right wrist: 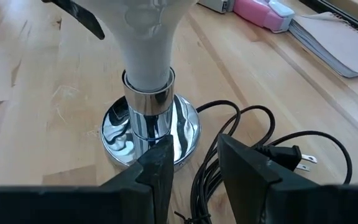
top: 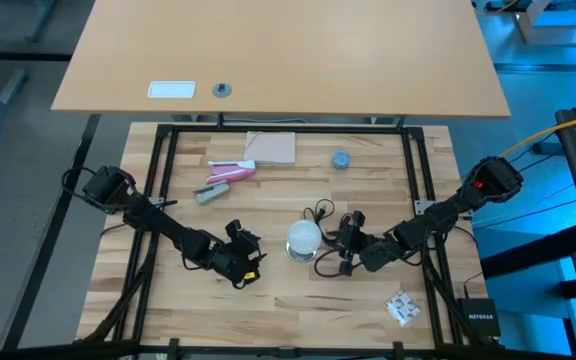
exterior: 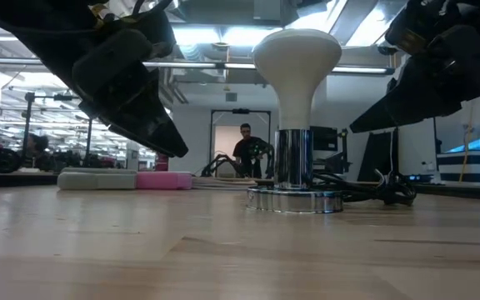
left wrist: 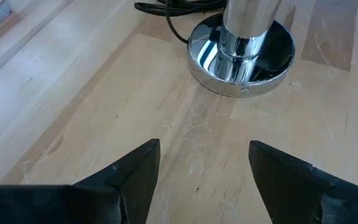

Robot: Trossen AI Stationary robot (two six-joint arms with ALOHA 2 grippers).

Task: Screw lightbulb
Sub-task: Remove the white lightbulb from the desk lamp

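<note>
High view: lightbulb (top: 304, 238) seated upright in chrome socket (top: 302, 252), just below table (top: 268, 300) centre, roughly 6 o'clock. Left gripper (top: 249, 251) at 9 o'clock of bulb, near but apart. Right gripper (top: 345, 244) at 3 o'clock, close, also not touching. Black cord (top: 320, 213) coiled at about 1 o'clock of socket, running under right gripper.

Low view confirms bulb (exterior: 297, 62) standing straight in socket (exterior: 295, 179), neck inside collar; how deep the thread sits hidden.

Left wrist view: fingers (left wrist: 137, 177) spread wide, nothing between, aimed at socket base (left wrist: 241, 59). Right wrist view: fingers (right wrist: 159, 168) parted by a narrow gap, empty, over cord (right wrist: 247, 149) and plug (right wrist: 284, 158).

Risks, judged from layout:
- Socket base not pinned by either arm; twisting bulb could spin whole socket instead of threading.
- Frosted globe smooth and tapered; grip on cone could slip upward or tilt bulb, cross-threading.
- Right fingers near cord; closing or sweeping could snag it and drag socket.
- Narrow right gap probably too small for globe; approach without widening could knock bulb over.
- Hard squeeze on globe could crack it.

Pink stapler (top: 230, 172), notebook (top: 271, 147), blue-grey cap (top: 340, 158) around 12 o'clock, well apart, no interference likely.
</note>
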